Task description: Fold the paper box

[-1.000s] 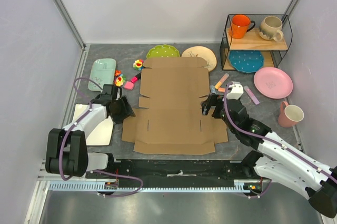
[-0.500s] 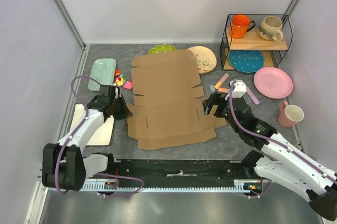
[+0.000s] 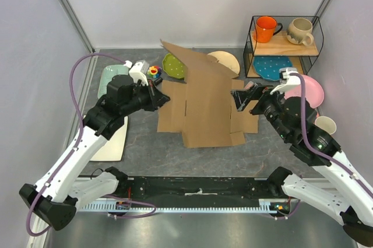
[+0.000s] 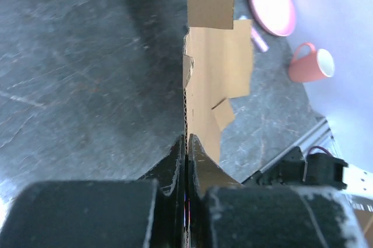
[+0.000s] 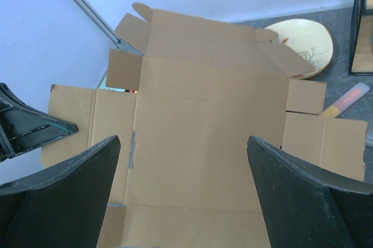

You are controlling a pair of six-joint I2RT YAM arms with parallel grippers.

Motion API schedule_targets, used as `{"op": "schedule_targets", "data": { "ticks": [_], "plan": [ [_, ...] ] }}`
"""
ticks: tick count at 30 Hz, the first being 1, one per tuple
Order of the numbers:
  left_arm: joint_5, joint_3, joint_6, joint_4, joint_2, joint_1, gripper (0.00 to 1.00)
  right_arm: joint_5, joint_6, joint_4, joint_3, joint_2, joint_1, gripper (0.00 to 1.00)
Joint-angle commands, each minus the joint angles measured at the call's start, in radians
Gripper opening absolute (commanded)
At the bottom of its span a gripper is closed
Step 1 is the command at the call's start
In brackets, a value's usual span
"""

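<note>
The paper box [image 3: 204, 105] is a flat brown cardboard cut-out with flaps, lifted off the table and tilted on edge at the middle. My left gripper [image 3: 162, 97] is shut on its left edge. In the left wrist view the sheet [image 4: 218, 70] runs edge-on out of the closed jaws [image 4: 186, 143]. My right gripper [image 3: 238, 100] hangs open just right of the sheet. The right wrist view looks at the box's broad face [image 5: 198, 114] between the spread fingers [image 5: 182, 140], which touch nothing.
Green plate [image 3: 173, 65] and cream plate [image 3: 226, 60] lie behind the box. A wire shelf [image 3: 284, 49] holds two mugs and a blue plate. Pink plate [image 3: 312, 87] and pink mug [image 3: 324, 126] sit right. Mint tray [image 3: 111, 79], white tray [image 3: 112, 142] and small toys [image 3: 153, 72] sit left.
The left gripper shut on the box's left edge and raised it from flat to tilted on edge. Both arms rose, and the right gripper stayed open.
</note>
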Motion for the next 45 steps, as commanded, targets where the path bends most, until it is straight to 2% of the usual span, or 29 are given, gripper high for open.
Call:
{"op": "schedule_targets", "data": {
  "ticks": [1,8,15,21,25,35,40,45],
  "plan": [
    [0.102,0.099,0.017,0.052,0.024,-0.053,0.02,0.019,-0.035,-0.114,0.075,-0.030,-0.002,0.98],
    [0.245,0.220,0.118,0.035,0.062,-0.056,0.02,-0.001,-0.038,-0.187,0.125,-0.065,-0.002,0.98],
    [0.252,0.456,0.155,-0.052,0.142,-0.035,0.02,-0.027,-0.027,-0.205,0.128,-0.080,-0.002,0.98],
    [0.464,0.555,0.074,-0.039,0.219,-0.010,0.02,-0.063,-0.048,-0.216,0.151,-0.080,-0.002,0.98],
    [0.625,0.524,-0.058,0.050,0.248,-0.012,0.02,-0.079,-0.071,-0.224,0.184,-0.083,-0.002,0.98],
    [0.728,0.536,-0.205,0.178,0.244,-0.018,0.02,-0.084,-0.102,-0.236,0.217,-0.079,-0.002,0.98],
    [0.752,0.471,-0.183,0.181,0.248,-0.018,0.02,-0.083,-0.091,-0.239,0.212,-0.093,-0.002,0.98],
    [0.780,0.290,-0.092,0.182,0.309,0.014,0.04,-0.085,-0.087,-0.259,0.197,-0.117,-0.002,0.98]
  ]
}}
